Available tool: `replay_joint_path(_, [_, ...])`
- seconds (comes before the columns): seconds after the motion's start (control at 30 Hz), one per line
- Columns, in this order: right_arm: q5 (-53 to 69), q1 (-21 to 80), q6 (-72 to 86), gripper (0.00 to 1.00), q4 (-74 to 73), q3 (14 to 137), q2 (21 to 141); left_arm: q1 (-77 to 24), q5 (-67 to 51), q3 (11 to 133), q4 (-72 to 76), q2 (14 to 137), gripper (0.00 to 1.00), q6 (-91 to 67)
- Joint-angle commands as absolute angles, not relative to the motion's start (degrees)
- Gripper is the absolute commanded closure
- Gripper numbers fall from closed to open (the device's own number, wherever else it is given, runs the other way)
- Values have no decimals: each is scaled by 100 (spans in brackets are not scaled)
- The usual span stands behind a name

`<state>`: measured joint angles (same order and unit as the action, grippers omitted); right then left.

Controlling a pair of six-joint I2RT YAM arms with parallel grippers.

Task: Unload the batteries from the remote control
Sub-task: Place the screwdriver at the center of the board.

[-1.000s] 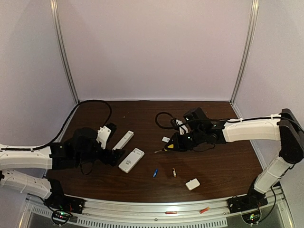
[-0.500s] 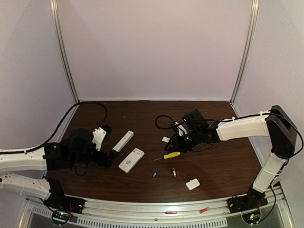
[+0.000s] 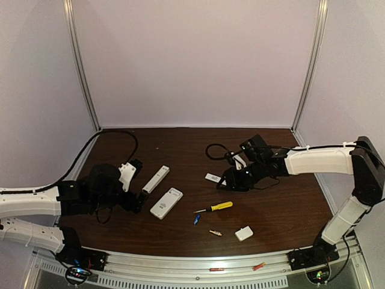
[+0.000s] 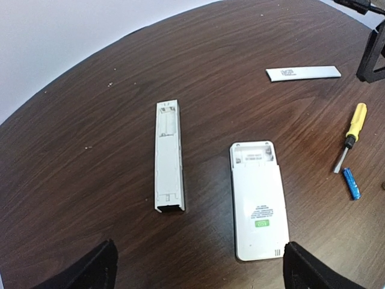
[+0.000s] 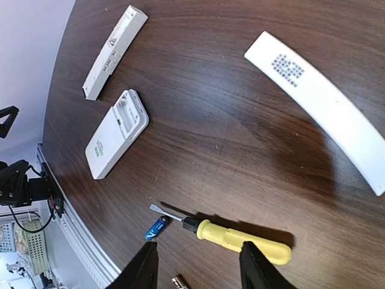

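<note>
Blue battery loose on the dark wood-grain table: a short smooth cylinder, long axis slanting from near-left to far-right, far end just beside the blade tip of the screwdriver. Gold-and-red battery near it on the right, closer to the front edge, lying roughly crosswise and apart from the blue one.

Remote control to their left, back upward. A flat white plastic slab with rounded corners, bay uncovered at the far end and bare as far as the left wrist view tells. Long axis slanted like the blue battery's, leading away from the left gripper. That gripper just beside the remote's near-left side, jaws spread to the full, nothing between them. Plainly the nearer arm for the remote.

Right gripper on the far side of the screwdriver, fingers partly parted, nothing held. Both batteries toward the front edge from it, past the screwdriver. Probably the nearer arm for either one.

Screwdriver flat on the table, glossy yellow handle to the right, thin steel shaft to the left. Narrow white case behind the remote, roughly parallel, mostly closed with a small recess at the far end. Flat white cover, a thin printed strip, just left of the right gripper. Small white block right of the gold-and-red battery.
</note>
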<state>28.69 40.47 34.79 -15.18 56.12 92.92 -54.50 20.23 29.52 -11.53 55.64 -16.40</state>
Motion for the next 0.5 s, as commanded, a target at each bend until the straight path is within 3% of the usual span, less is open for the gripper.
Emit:
replay_joint_path(0.0, [2445, 3889, 3132, 46, -2213, 5631, 8720, -5483, 2181, 3158, -879, 5629, 3, -1497])
replay_joint_path(0.3, [1775, 3668, 2774, 2, -3242, 5974, 7865, -5405, 2593, 3523, -1073, 5631, 3, -1071])
replay_joint_path(0.47, [1420, 3639, 2749, 0, -3729, 6210, 7483, -5277, 2783, 3695, -1192, 5402, 3, -927])
